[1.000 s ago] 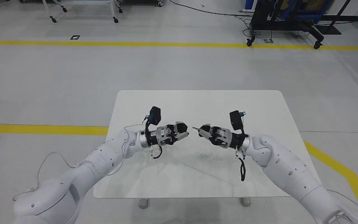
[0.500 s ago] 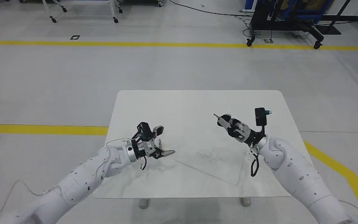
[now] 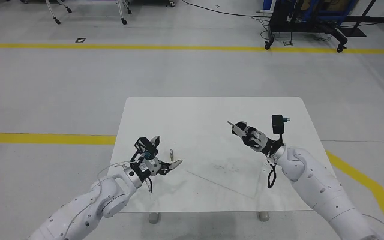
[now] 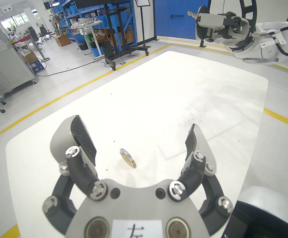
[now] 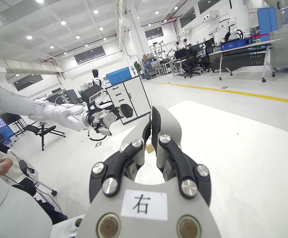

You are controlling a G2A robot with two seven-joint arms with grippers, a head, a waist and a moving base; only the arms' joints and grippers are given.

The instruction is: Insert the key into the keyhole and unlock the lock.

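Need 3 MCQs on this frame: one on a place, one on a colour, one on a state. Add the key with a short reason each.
1. Where is the small brass padlock with a silver shackle?
A. On the white table, ahead of the left gripper
B. Clamped between the left gripper's fingers
C. On the floor

2. What colour is the padlock's body?
A. Black
B. Brass-yellow
C. Red

3. What state is the right gripper in?
A. Open and empty
B. Shut on the small silver metal key
C. Shut on the padlock

Key:
1 A: the left wrist view shows it resting on the tabletop, with the open fingers apart from it.
2 B: the body is yellow metal and only the shackle is silver.
3 B: the key's blade sticks out from the closed fingers, held above the table.
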